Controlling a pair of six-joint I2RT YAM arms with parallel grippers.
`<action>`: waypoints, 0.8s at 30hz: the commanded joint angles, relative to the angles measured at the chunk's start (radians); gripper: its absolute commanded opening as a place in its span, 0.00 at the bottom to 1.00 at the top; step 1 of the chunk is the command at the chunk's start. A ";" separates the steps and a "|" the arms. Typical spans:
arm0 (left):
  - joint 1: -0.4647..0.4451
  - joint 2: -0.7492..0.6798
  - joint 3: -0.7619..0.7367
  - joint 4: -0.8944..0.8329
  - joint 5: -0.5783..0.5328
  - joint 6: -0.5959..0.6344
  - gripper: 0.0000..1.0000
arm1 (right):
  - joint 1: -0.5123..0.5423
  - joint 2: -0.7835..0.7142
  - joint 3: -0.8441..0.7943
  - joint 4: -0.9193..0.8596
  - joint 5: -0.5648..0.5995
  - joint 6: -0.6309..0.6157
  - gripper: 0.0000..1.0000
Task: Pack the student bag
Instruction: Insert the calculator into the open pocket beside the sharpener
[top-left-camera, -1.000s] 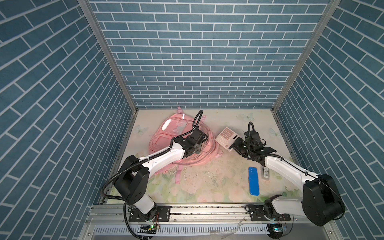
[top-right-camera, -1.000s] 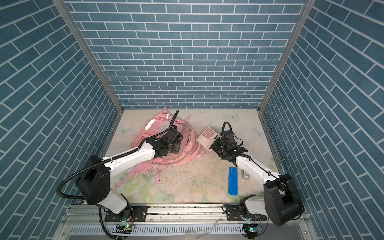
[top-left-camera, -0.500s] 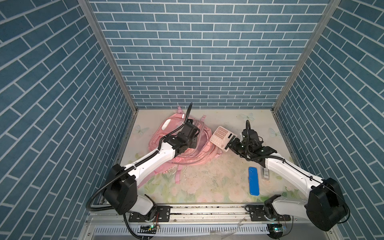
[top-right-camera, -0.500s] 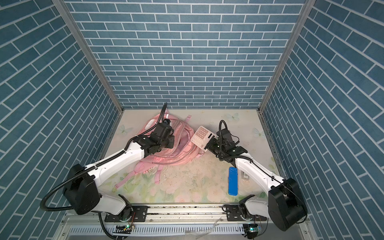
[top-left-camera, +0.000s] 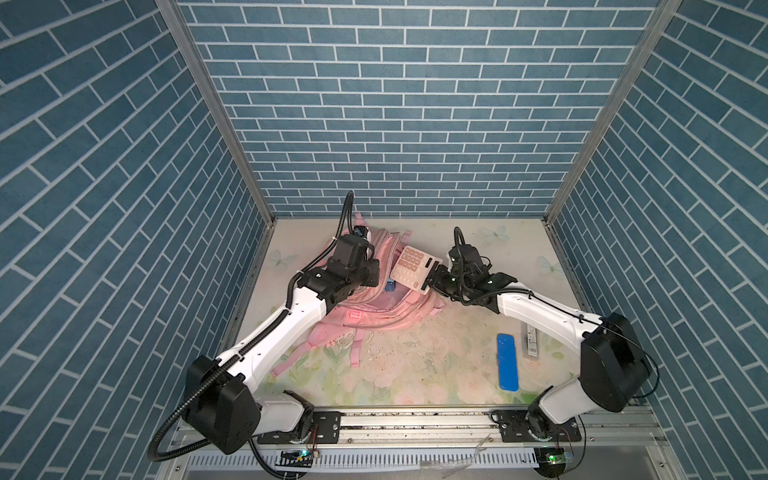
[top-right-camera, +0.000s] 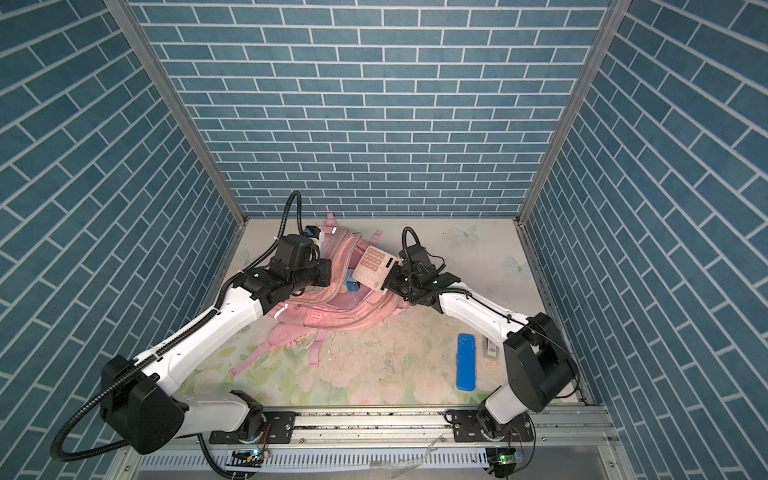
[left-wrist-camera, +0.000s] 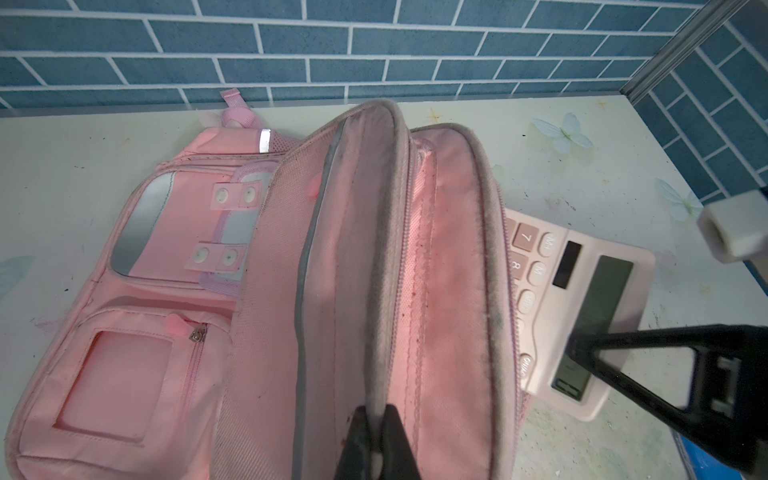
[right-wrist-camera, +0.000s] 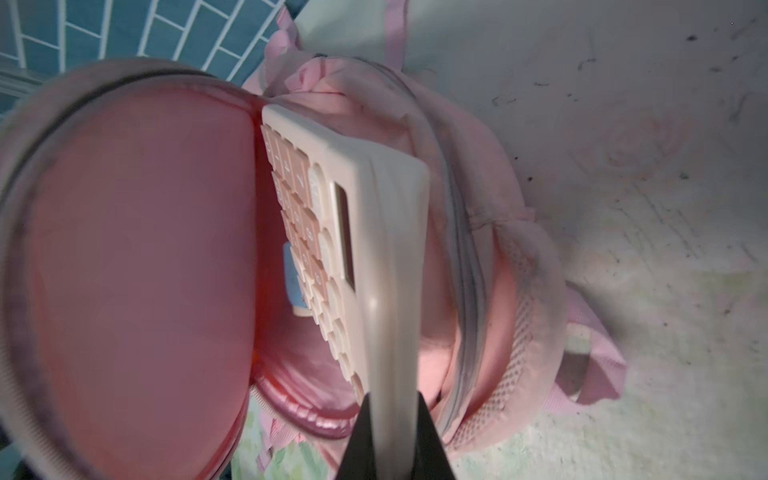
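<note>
Left gripper (left-wrist-camera: 376, 419): closed, pinching the grey-trimmed rim of the student bag (top-left-camera: 374, 318) and holding the open flap up off the rest of the bag.
Right gripper (right-wrist-camera: 392, 411): closed on the display end of a calculator (top-left-camera: 413, 268), gripping it by its edge.
Student bag: pink, lying on the table (top-left-camera: 415, 374) toward the back left. Its main compartment is unzipped and gaping, and its straps trail toward the front edge.
Calculator: pale pink with darker keys, held tilted in the air. Its key end is at the mouth of the bag; whether it touches the lining cannot be told.
Inside the bag: a small blue thing (top-left-camera: 390, 286) shows in the opening, just beside the calculator.
Bag front: the left wrist view shows a zip pocket with a window panel, a silvery patch and a small reflective strip.
Pencil case (top-left-camera: 507, 361): blue, flat on the table at the front right, well apart from the bag.
Grey strip (top-left-camera: 531, 353): narrow, lying just beside the pencil case, too small to identify.
Walls: blue brick pattern on three sides.
</note>
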 joint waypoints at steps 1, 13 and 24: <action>0.006 -0.024 0.027 0.061 0.036 0.020 0.00 | -0.002 0.003 0.050 0.031 0.134 -0.056 0.00; 0.005 0.010 0.031 0.080 0.100 0.020 0.00 | 0.027 0.203 0.142 0.078 -0.017 -0.048 0.00; 0.014 0.034 0.060 0.105 0.173 0.011 0.00 | 0.058 0.445 0.342 0.137 -0.347 -0.011 0.03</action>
